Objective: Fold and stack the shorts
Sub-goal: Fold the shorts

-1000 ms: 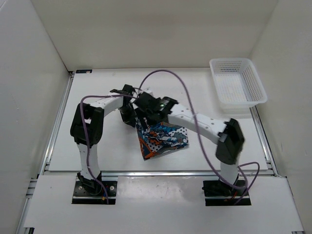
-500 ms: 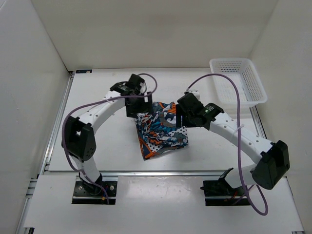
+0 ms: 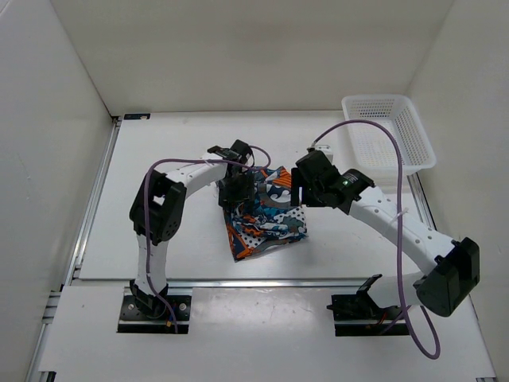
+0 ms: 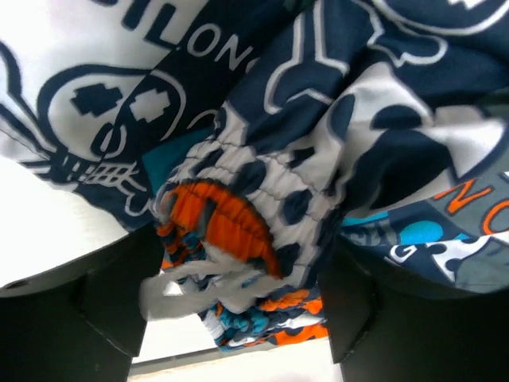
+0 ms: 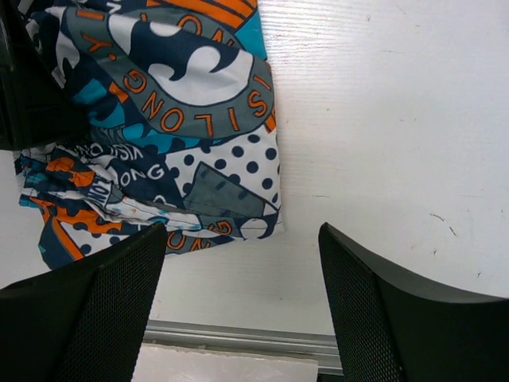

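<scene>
Since half a second ago the left arm has drawn its elbow in, and the left gripper (image 3: 238,189) has come from beyond the shorts (image 3: 270,224) onto their 11 o'clock part. The right arm has barely shifted.

From above, the shorts lie in a rumpled, partly folded heap near the middle of the table (image 3: 159,231). The right gripper (image 3: 296,191) sits at their 2 o'clock edge. A white mesh basket (image 3: 395,169) stands well apart in the table's 2 o'clock corner.

The left wrist camera is filled with printed cloth. The shorts (image 4: 334,103) bunch up here, with a gathered orange and white waistband between the two dark fingers (image 4: 103,302). These stand spread wide, at 8 and 4 o'clock, and do not pinch the cloth.

In the right wrist view the fingers (image 5: 87,310) are also spread, with bare table (image 5: 382,119) between them. The shorts (image 5: 175,103) lie toward 11 o'clock, and their polka-dot corner comes near the left finger. Nothing is held.
</scene>
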Controlling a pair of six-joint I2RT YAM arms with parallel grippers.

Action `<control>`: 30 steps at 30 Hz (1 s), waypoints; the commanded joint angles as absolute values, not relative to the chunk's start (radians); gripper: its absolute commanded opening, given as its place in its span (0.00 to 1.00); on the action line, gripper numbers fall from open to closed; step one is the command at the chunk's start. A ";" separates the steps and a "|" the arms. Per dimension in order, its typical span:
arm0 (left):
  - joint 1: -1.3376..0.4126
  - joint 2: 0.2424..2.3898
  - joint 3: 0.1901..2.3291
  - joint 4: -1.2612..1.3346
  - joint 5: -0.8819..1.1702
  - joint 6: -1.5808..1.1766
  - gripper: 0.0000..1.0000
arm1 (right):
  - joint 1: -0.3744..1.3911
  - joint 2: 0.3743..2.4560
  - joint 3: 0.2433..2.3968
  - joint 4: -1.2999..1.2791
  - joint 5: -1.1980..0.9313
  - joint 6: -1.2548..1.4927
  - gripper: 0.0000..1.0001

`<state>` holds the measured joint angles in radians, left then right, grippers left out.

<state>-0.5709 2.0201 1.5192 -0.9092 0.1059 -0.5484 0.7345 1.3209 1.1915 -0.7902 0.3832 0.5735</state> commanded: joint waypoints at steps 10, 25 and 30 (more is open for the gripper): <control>-0.571 1.855 1.536 -0.910 0.114 -0.563 0.10 | 0.716 1.269 1.201 -0.818 0.422 0.575 0.82; -0.480 1.778 1.367 -0.920 0.051 -0.621 0.29 | 0.716 1.288 1.172 -0.808 0.420 0.557 0.82; -0.480 1.691 1.390 -0.989 -0.006 -0.669 1.00 | 0.716 1.347 1.183 -0.775 0.304 0.522 0.79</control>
<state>-0.4751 1.8015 1.3537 -0.9546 0.0494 -0.6365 0.7200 1.3109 1.1759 -0.8093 0.3729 0.5568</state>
